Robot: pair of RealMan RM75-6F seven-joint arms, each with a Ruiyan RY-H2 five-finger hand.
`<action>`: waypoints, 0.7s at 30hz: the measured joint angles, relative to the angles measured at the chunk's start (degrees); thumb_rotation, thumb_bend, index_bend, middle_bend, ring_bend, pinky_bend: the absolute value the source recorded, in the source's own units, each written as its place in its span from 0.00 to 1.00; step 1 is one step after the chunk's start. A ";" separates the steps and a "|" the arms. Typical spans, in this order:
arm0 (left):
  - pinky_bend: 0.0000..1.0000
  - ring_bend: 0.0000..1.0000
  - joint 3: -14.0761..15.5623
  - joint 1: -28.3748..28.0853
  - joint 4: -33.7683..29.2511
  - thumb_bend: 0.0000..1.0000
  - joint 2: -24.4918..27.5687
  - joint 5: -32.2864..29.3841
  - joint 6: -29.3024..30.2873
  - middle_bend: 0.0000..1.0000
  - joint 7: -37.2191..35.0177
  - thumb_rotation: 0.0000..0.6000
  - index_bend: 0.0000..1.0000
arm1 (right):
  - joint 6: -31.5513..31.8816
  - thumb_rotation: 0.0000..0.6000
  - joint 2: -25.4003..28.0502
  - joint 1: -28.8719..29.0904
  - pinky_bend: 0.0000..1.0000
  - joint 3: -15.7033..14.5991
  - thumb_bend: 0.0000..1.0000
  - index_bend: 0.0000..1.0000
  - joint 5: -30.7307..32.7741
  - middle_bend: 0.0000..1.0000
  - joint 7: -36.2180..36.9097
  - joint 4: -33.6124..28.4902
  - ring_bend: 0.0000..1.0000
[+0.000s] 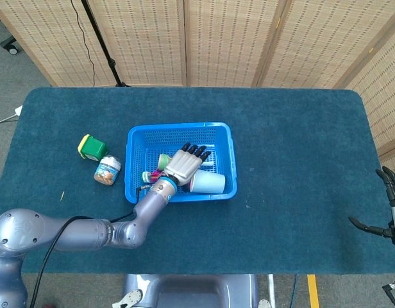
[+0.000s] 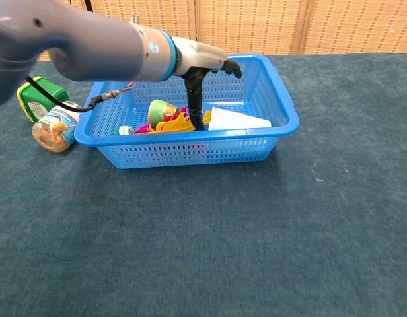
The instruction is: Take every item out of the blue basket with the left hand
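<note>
Now left hand [image 1: 183,165] splayed, grasping nothing — over perforated plastic blue basket [image 1: 226,138]; white cup [image 1: 208,182] beside.

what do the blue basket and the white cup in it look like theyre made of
Blue basket: looks like moulded plastic, glossy, since its walls and floor are a regular perforated grid with a smooth rolled rim. White cup: lying on its side, matte and thin-walled; probably hard plastic, since it has a rigid handle.
</note>
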 measured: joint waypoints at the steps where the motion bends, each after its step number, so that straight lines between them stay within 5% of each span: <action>1: 0.01 0.00 -0.03 -0.46 0.85 0.12 -0.68 -0.49 -0.06 0.00 0.19 1.00 0.00 | -0.02 1.00 -0.02 0.00 0.00 0.01 0.00 0.00 -0.01 0.00 -0.04 0.02 0.00; 12: 0.02 0.00 0.18 -4.89 8.75 0.12 -7.16 -6.21 -3.16 0.00 2.25 1.00 0.00 | -0.36 1.00 0.06 0.03 0.00 0.09 0.00 0.00 0.02 0.00 0.28 0.08 0.00; 17: 0.19 0.00 0.67 -6.22 9.93 0.14 -8.23 -8.10 -3.87 0.00 3.29 1.00 0.00 | -0.94 1.00 0.06 0.20 0.00 0.12 0.00 0.00 0.11 0.00 0.60 0.30 0.00; 21: 0.32 0.01 0.92 -7.04 11.06 0.25 -9.10 -9.73 -4.10 0.00 3.84 1.00 0.00 | -1.13 1.00 0.06 0.26 0.00 0.13 0.00 0.00 0.11 0.00 0.83 0.44 0.00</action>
